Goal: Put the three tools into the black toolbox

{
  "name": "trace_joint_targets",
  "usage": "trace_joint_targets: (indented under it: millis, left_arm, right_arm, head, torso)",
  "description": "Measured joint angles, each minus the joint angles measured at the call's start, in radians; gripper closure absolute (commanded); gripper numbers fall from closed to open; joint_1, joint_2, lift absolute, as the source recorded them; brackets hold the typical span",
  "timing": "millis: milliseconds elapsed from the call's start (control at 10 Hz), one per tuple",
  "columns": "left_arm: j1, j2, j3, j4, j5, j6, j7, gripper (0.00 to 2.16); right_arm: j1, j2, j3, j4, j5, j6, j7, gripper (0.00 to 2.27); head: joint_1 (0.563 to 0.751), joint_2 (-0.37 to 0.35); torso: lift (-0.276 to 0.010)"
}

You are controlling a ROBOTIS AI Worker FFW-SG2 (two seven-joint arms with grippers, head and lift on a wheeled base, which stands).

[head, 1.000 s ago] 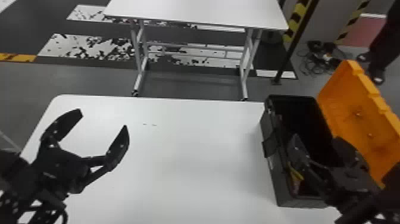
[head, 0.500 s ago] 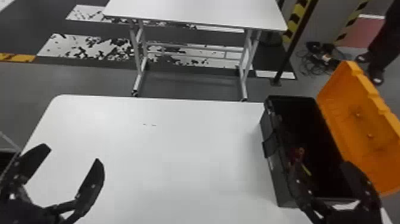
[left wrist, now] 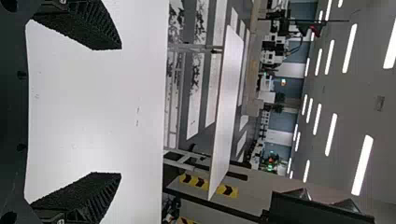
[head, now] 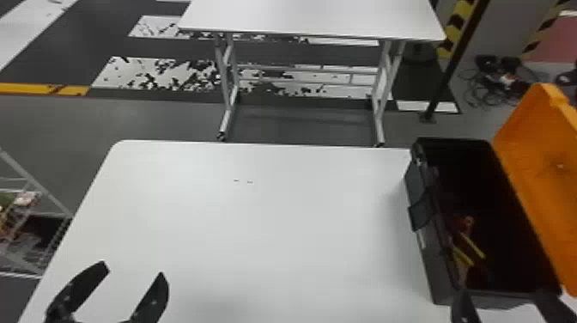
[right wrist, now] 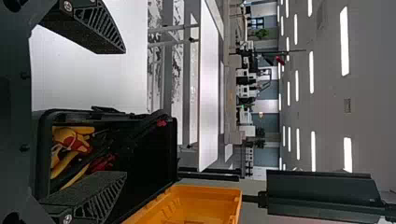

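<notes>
White table (head: 257,240) fills the near part of the head view, with two small dark marks on its top. Past it, a grey floor (head: 129,120) with painted white patches runs under a second table (head: 313,17). A dark post (head: 455,64) and tangled cables (head: 500,83) are at the far right, a metal rack (head: 38,193) is at the left, and strip lights (left wrist: 363,163) line the ceiling.

The left gripper (head: 132,269) is over the near left part of the table, its fingers spread wide with a free gap between them. The right gripper (head: 502,296) is at the near end of the toolbox (head: 435,275), also spread wide; I can't tell whether it touches the wall.

The toolbox stands at the table's right side, its orange lid (head: 545,172) open. Red and yellow tools (right wrist: 70,140) lie inside, probably overlapping, too dark to count.
</notes>
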Motion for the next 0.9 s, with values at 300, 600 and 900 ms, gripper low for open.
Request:
trace_joint_targets:
  millis: [300, 600, 900]
  left_arm:
    - [0.013, -0.005, 0.016, 0.005, 0.013, -0.015, -0.018, 0.03]
    - [0.021, -0.012, 0.003, 0.000, 0.011, -0.034, -0.026, 0.03]
    - [0.021, -0.011, -0.030, -0.001, -0.016, -0.042, -0.023, 0.03]
  right_arm:
    - [0.031, 0.001, 0.005, 0.011, -0.001, -0.046, -0.002, 0.08]
    - [0.036, 0.002, 0.022, 0.020, 0.002, -0.070, -0.003, 0.08]
    - [0.037, 0.002, 0.037, 0.022, 0.013, -0.080, -0.005, 0.08]
  head:
    - [0.695, 0.046]
    - [0.695, 0.044]
    - [0.695, 0.027]
  torso:
    - [-0.051]
    - [-0.051]
    - [-0.051]
